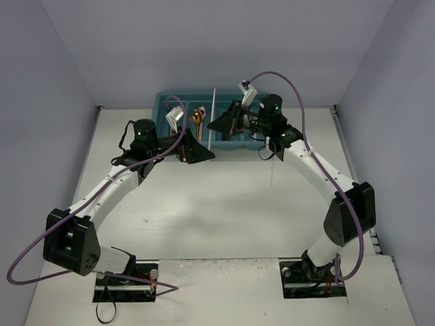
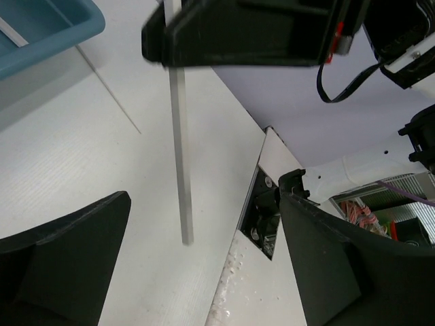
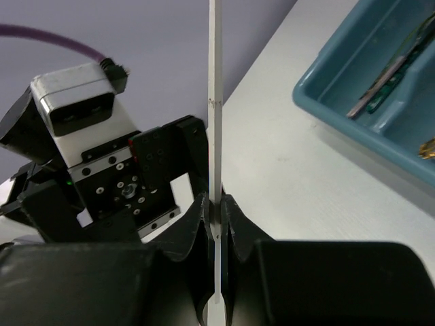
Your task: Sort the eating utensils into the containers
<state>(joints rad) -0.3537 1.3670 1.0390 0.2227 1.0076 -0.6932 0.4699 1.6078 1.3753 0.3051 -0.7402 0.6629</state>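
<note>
Right gripper is pinched tight on a pale stick, chopstick-thin, its two fingers meeting on the shaft near its middle. That's a firm hold, and the rest of the stick runs out long and straight beyond the jaws.

Left gripper stands right beside it with its jaws spread wide and nothing in them. From its wrist camera the stick hangs down between the two black fingers without touching either one. Its lower end floats free above the white table.

On the table near the tray corner there's a thin pale line. It may be another stick lying flat, but it's too fine to call.

Further out sits the teal cutlery tray. In the overhead view the held stick crosses its middle, so it's over the tray but not down in any compartment yet. A gold spoon is already lying in one slot. The right wrist view picks out a dark utensil resting in another. Both grippers hide much of the tray's inside, so a full count isn't possible.

My read is that the job is well along. The table shows no obvious forks, spoons or knives waiting. What's left is this stick, plus that faint line if it proves to be one.
</note>
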